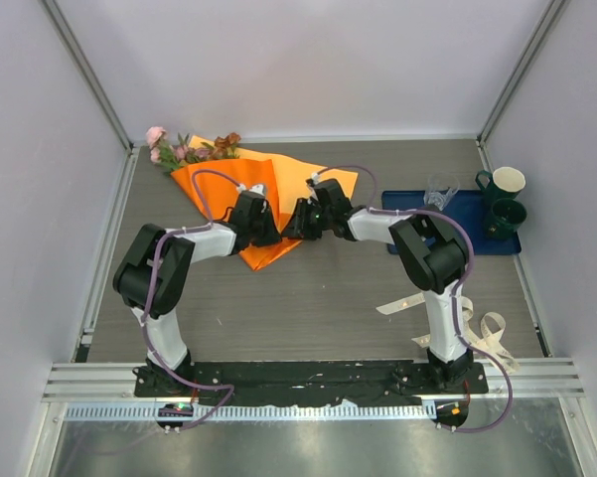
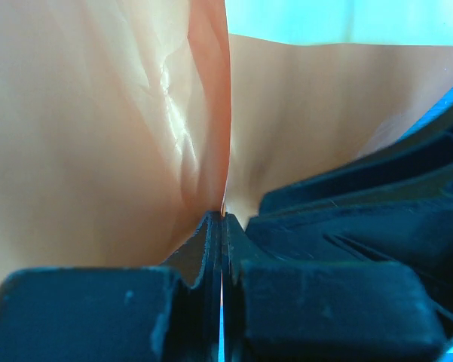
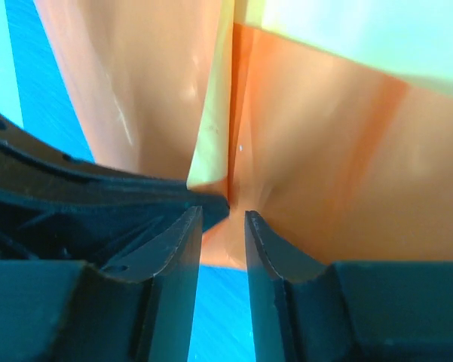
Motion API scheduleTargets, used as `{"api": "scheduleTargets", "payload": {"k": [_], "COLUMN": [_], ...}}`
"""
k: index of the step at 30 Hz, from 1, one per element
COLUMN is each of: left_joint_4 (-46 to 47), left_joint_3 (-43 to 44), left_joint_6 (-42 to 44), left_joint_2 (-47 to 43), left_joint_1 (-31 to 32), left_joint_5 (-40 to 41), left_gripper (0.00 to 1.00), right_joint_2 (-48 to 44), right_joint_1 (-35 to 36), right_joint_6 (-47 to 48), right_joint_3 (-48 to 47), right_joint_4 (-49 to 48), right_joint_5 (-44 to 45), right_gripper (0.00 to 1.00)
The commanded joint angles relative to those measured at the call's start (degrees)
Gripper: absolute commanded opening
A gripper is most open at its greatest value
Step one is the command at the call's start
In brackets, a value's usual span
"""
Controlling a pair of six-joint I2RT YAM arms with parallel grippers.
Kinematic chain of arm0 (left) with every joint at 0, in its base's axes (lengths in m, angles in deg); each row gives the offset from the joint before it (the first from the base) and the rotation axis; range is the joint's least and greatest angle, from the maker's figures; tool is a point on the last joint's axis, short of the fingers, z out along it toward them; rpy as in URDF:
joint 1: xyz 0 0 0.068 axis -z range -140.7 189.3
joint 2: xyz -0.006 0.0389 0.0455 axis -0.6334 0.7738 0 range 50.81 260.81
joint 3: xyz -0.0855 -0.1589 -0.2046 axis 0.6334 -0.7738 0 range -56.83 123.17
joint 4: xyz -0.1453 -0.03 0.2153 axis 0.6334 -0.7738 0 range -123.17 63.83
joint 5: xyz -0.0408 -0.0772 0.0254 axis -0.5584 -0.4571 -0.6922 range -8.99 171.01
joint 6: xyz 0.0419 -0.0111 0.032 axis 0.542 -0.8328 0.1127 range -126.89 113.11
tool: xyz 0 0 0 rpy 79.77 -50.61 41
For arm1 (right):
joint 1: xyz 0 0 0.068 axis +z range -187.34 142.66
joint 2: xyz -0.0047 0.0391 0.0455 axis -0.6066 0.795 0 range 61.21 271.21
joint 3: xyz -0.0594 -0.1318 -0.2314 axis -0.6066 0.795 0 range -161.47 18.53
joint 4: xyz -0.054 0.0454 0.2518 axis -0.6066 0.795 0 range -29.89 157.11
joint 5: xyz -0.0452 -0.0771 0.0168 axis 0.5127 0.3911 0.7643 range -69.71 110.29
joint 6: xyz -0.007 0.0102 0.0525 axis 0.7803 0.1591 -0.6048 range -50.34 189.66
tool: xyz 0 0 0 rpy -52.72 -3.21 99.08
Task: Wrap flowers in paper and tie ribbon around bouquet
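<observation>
Left gripper is clamped tight, its jaws pressed together with a fold of the paper pinched in the seam. Right gripper faces it almost tip to tip, and its jaws stand a narrow gap apart with a crease of the sheet right at their tips. As far as I can see they are parted, not pinching.

Biggest thing first: the orange sheet spreads under and beyond both grippers, folded into a rough cone that narrows to a point just near-side of the left gripper. The flowers poke out of its wide end, beyond the left gripper and off to its left. The ribbon lies curled on the surface, well apart, near-side of the right gripper by that arm's base.

My read on handling is that the sheet is light, thin and springy. It creases easily and will likely unfold if let go, so the place to hold it is on the overlapped fold near the narrow end. The stems look thin and bendy. The ribbon is limp and slippery, so it is best taken at a loose end.

No readable writing shows anywhere, and any print on the ribbon is too small to make out.
</observation>
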State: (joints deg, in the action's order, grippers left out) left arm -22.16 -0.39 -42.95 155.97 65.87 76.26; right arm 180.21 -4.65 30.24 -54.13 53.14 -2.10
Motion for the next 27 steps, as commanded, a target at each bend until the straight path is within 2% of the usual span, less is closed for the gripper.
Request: {"api": "scheduleTargets", "payload": {"k": [1,4,5,7,16,21,27], "left_joint_4": [1.44,0.65,0.13,-0.14,2.93,4.34,5.66], "left_joint_3": [0.59,0.95,1.21,0.95,-1.60,-2.13,-3.62], "left_joint_6": [-0.33,0.02,0.45,0.81,0.19,0.02,0.02], "left_joint_2": [1.53,2.06,2.24,2.32,3.20,4.34,4.17], "left_joint_1": [0.24,0.15,0.15,-0.02,-2.13,-2.40,-2.83], "left_joint_5": [-1.31,-2.19,-2.54,-2.98,-7.55,-9.57,-10.45], "left_gripper": [0.00,0.02,0.03,0.07,0.21,0.25,0.28], "right_joint_2": [2.90,3.96,3.96,3.87,5.71,6.86,6.86], "right_joint_1": [0.10,0.10,0.10,0.10,0.36,1.24,1.77], "right_joint_6": [-2.50,-3.82,-3.91,-3.74,-3.29,-3.12,-2.15], "right_joint_3": [-5.55,-6.44,-6.44,-6.61,-9.86,-10.48,-8.55], "right_joint_4": [-1.74,-2.26,-2.35,-2.36,1.51,3.53,4.50], "right_joint_5": [-1.43,-1.16,-0.81,-0.46,1.03,3.23,6.74], "right_gripper": [0.39,0.50,0.58,0.61,0.62,0.55,0.34]}}
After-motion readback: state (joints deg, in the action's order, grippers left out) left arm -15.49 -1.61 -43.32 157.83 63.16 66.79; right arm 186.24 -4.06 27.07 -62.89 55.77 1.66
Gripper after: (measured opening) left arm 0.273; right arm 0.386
